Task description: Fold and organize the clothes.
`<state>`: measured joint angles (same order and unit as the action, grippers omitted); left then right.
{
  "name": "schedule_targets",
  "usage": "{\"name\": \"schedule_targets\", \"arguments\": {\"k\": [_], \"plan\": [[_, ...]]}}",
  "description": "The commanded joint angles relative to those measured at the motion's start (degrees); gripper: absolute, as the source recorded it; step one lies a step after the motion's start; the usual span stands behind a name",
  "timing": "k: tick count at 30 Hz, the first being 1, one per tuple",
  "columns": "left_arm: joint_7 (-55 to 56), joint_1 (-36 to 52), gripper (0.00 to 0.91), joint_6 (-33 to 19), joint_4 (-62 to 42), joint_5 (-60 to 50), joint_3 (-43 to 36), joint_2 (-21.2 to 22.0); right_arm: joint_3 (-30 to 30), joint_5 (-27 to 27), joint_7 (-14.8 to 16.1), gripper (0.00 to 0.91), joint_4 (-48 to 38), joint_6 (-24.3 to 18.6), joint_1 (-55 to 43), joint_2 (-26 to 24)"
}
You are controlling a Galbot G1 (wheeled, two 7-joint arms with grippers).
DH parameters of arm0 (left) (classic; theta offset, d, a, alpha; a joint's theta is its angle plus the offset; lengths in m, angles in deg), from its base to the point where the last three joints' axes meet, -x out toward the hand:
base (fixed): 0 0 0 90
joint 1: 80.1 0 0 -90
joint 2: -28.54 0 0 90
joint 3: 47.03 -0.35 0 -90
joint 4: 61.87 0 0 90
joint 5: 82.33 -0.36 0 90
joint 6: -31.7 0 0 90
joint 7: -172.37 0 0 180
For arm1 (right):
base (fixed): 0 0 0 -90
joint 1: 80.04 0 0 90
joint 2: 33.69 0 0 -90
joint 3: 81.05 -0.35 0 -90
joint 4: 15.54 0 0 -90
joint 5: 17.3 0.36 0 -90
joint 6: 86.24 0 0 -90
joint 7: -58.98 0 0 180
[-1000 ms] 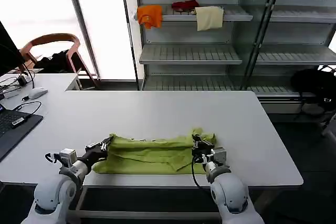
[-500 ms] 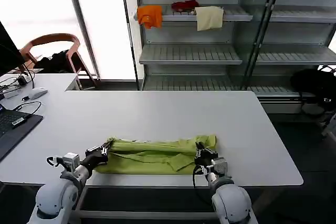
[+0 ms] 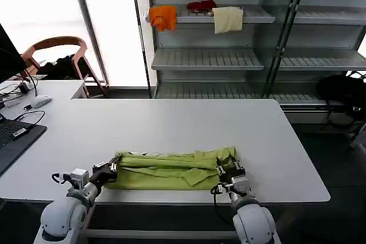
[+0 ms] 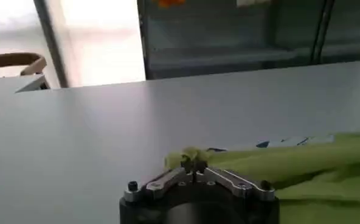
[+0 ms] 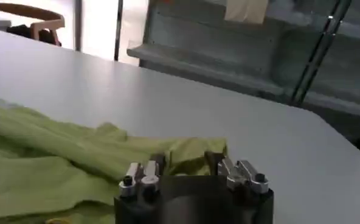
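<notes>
While the T-shirt (image 3: 171,170) lies bunched between them, left gripper (image 3: 110,168) and right gripper (image 3: 228,171) each pinch an end.

This looks like a robotics lab or test room set up in an office space. A plain white worktop (image 3: 171,124) stands in the middle. Behind the worktop is a grey metal shelving rack (image 3: 206,58) with slatted shelves, carrying an orange cloth (image 3: 163,16) and a cream cloth (image 3: 227,19). To the left of the worktop sits a second desk (image 3: 51,88) with a computer mouse (image 3: 40,101), cables and a laptop (image 3: 14,135), and behind that desk a wooden chair (image 3: 57,47) before bright full-height windows (image 3: 108,21).
</notes>
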<state>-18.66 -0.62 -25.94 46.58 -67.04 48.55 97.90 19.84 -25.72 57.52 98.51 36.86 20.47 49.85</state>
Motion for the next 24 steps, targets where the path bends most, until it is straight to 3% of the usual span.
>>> {"name": "schedule_targets", "arguments": {"k": [1,3,6,9,24], "plan": [[1.9,-1.1,0.907,-2.9,2.6,7.2,0.9,0.9,-0.8,7.8,-0.2,0.907,3.4,-0.6,0.2,0.1],[3.8,-1.7,0.907,-4.1,3.8,10.8,1.8,1.8,-1.9,16.2,-0.1,0.907,5.1,-4.9,-0.5,0.1],[5.8,-3.2,0.907,-6.7,5.9,12.7,2.6,2.9,-4.0,20.9,1.6,0.907,5.9,-10.0,-2.9,-0.2],[7.8,-5.8,0.907,-7.1,6.2,12.2,3.1,3.6,-6.4,23.6,2.3,0.907,5.5,-10.9,-5.9,-0.8],[10.1,-7.9,0.907,-9.5,0.8,6.7,0.7,5.6,-7.4,23.3,1.9,0.907,3.2,-9.8,-7.7,-0.7]]}}
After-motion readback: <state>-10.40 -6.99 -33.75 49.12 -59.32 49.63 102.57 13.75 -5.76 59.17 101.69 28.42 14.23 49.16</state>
